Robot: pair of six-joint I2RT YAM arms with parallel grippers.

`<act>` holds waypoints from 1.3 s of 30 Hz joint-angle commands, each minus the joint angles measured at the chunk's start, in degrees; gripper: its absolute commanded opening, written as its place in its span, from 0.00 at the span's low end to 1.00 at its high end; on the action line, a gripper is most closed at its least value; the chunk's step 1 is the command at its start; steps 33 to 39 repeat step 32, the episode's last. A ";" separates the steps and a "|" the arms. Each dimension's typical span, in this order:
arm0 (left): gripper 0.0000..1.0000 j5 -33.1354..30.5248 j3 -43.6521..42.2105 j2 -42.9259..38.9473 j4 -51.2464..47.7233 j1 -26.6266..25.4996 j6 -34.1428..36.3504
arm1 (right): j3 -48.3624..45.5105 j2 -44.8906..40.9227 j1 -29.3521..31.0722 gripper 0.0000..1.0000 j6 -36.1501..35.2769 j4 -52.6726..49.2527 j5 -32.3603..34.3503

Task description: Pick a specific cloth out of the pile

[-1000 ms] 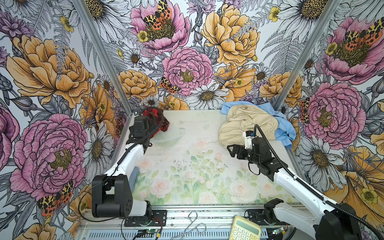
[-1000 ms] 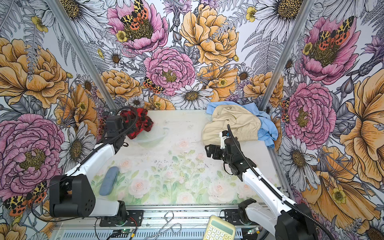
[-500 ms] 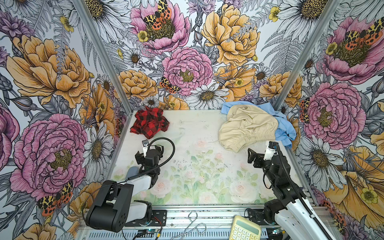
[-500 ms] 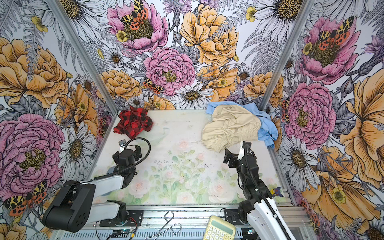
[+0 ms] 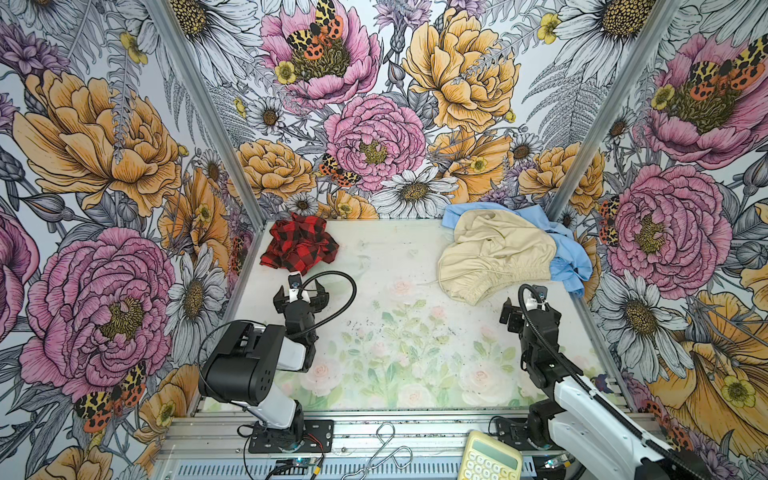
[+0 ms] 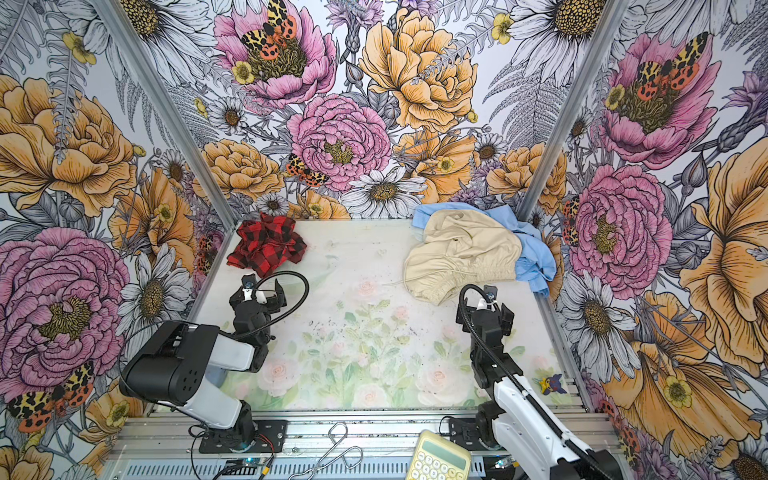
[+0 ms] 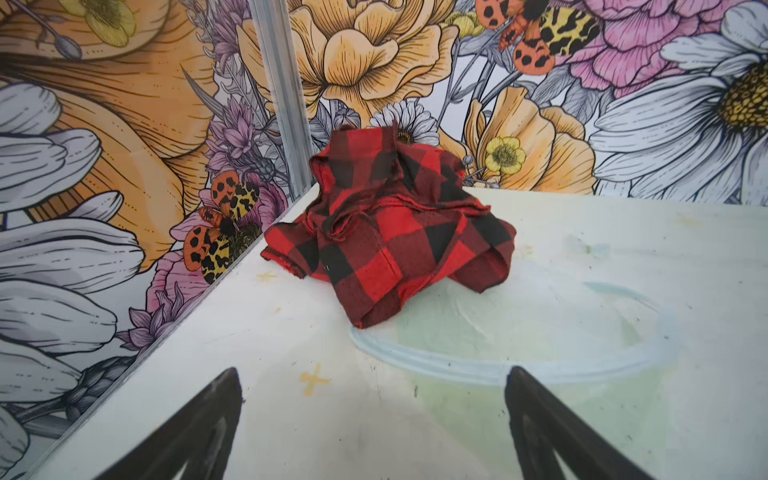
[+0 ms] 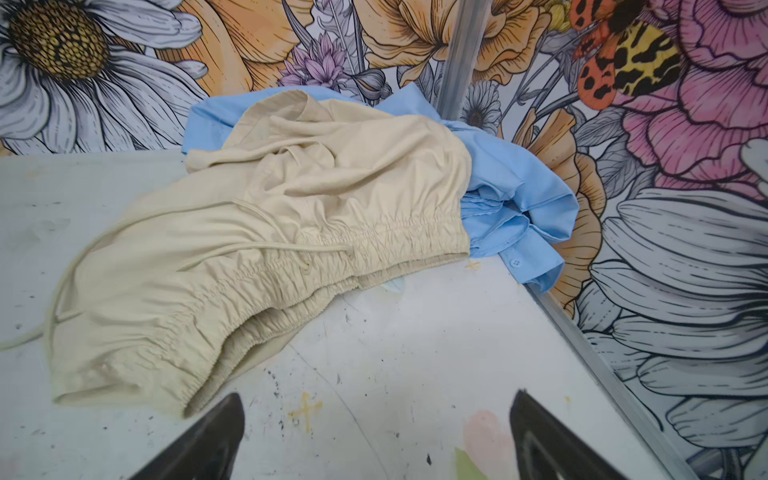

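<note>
Your cloth (image 5: 299,245) lies well apart from the pile (image 5: 496,253), apparently sorted out; hence left pincer (image 7: 372,374) and right pincer (image 8: 376,397) gape, empty.

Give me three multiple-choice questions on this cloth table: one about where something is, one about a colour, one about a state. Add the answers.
1. Where does the plaid cloth lie on the table?
A. in the far left corner, apart from the pile
B. tucked under the pile
C. in the middle of the near edge

2. What colour is the garment under the beige garment?
A. green
B. light blue
C. white

3. How does the left gripper stand?
A. shut on the plaid cloth
B. open, holding nothing
C. shut on nothing

Answers:
1 A: both top views show it alone by the far left corner.
2 B: the light blue garment sticks out from beneath the beige one.
3 B: in the left wrist view its fingers are spread, with bare table between them.
</note>
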 commanded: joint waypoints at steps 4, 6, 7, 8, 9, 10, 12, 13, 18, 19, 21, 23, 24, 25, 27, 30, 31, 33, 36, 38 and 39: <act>0.99 1.93 0.83 -0.44 0.47 0.23 0.13 | -1.29 14.78 -5.72 0.99 -1.41 29.71 -2.85; 0.99 2.13 1.58 -0.40 -0.65 0.39 0.02 | -0.47 20.76 -7.45 0.99 -0.22 37.12 -5.39; 0.99 2.28 1.72 -0.63 -1.46 0.48 -0.14 | 0.64 23.73 -8.07 0.99 -1.87 38.49 -7.82; 0.99 2.38 1.72 -0.67 -1.52 0.58 -0.24 | 2.24 24.76 -8.16 1.00 -2.73 37.12 -8.65; 0.99 2.35 1.72 -0.49 -1.22 0.58 -0.16 | 3.29 26.50 -8.67 1.00 -3.32 37.94 -9.26; 0.99 2.34 1.72 -0.60 -1.26 0.64 -0.22 | 3.56 28.34 -9.11 1.00 -3.32 39.89 -9.86; 0.99 2.37 1.72 -0.57 -1.23 0.62 -0.30 | 4.49 32.66 -10.48 0.99 -2.80 41.38 -13.49; 0.99 2.35 1.72 -0.57 -1.22 0.57 -0.26 | 4.43 35.20 -10.72 0.99 -2.90 44.17 -14.80; 0.99 2.30 1.89 -0.57 -1.60 0.66 -0.33 | 7.16 38.80 -10.77 1.00 -6.28 42.61 -22.94; 0.99 2.30 1.98 -0.69 -1.95 0.72 -0.45 | 8.11 37.69 -10.65 0.99 -6.52 38.31 -24.11; 0.99 2.22 2.39 -0.71 -2.65 0.85 -0.52 | 8.90 38.45 -10.80 0.99 -6.45 38.43 -23.66; 0.99 2.35 2.73 -0.78 -3.52 1.00 -0.81 | 8.73 38.45 -10.70 1.00 -5.44 38.66 -21.10; 0.99 2.51 3.05 -0.82 -4.10 1.09 -0.85 | 8.70 38.17 -10.71 0.99 -5.29 38.43 -20.73; 0.99 2.92 3.43 -0.88 -5.22 1.40 -1.10 | 8.71 38.00 -10.62 1.00 -5.26 37.70 -20.61; 0.99 4.96 4.24 -1.18 -7.21 2.33 -1.56 | 8.70 38.01 -10.55 1.00 -5.35 38.11 -20.48; 0.99 5.84 3.55 -1.21 -5.74 2.12 -0.95 | 8.65 38.08 -10.56 0.99 -5.42 38.24 -20.46; 0.99 6.06 3.14 -1.13 -4.83 1.98 -0.64 | 8.59 38.25 -10.50 1.00 -5.49 38.60 -20.47; 0.99 6.04 2.67 -1.10 -3.86 1.91 -0.70 | 8.60 38.25 -10.46 0.99 -5.53 38.76 -20.52; 0.99 6.04 2.67 -1.10 -3.86 1.91 -0.70 | 8.60 38.25 -10.46 0.99 -5.53 38.76 -20.52; 0.99 6.04 2.67 -1.10 -3.86 1.91 -0.70 | 8.60 38.25 -10.46 0.99 -5.53 38.76 -20.52; 0.99 6.04 2.67 -1.10 -3.86 1.91 -0.70 | 8.60 38.25 -10.46 0.99 -5.53 38.76 -20.52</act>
